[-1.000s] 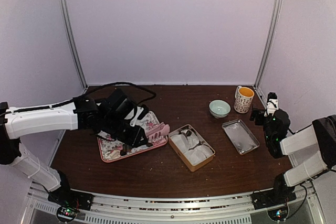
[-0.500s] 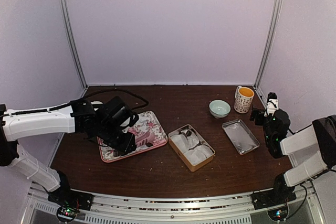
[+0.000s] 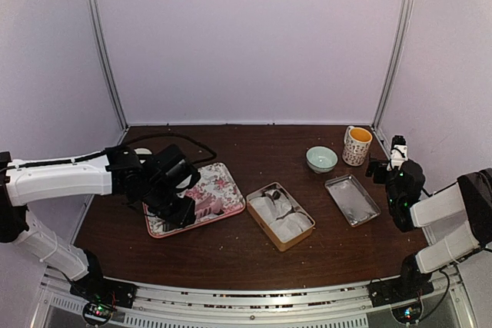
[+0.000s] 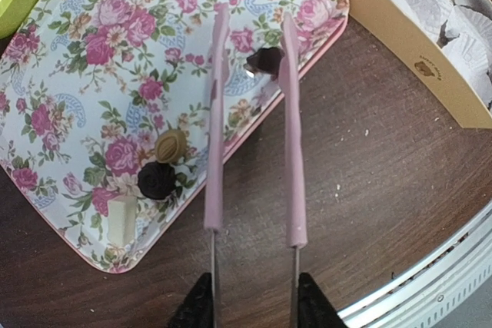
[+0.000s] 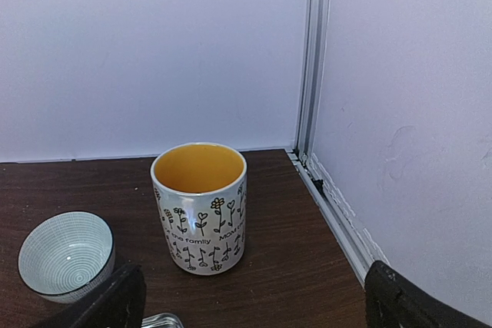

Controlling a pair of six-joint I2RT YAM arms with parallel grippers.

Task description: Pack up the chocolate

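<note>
From above, the left gripper (image 3: 181, 211) is seen over the floral tray (image 3: 231, 190), the right gripper (image 3: 393, 153) well away from it. At the left wrist, pink tongs (image 4: 290, 151) are clamped, one dark chocolate (image 4: 265, 61) lying between their arms near the tray's edge. At the right wrist, fingers (image 5: 115, 301) are spread, empty.

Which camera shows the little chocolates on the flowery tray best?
The left wrist view: the chocolates look close and sharp on the flowery tray. From above they're too small to tell; the right wrist view misses them.
</note>
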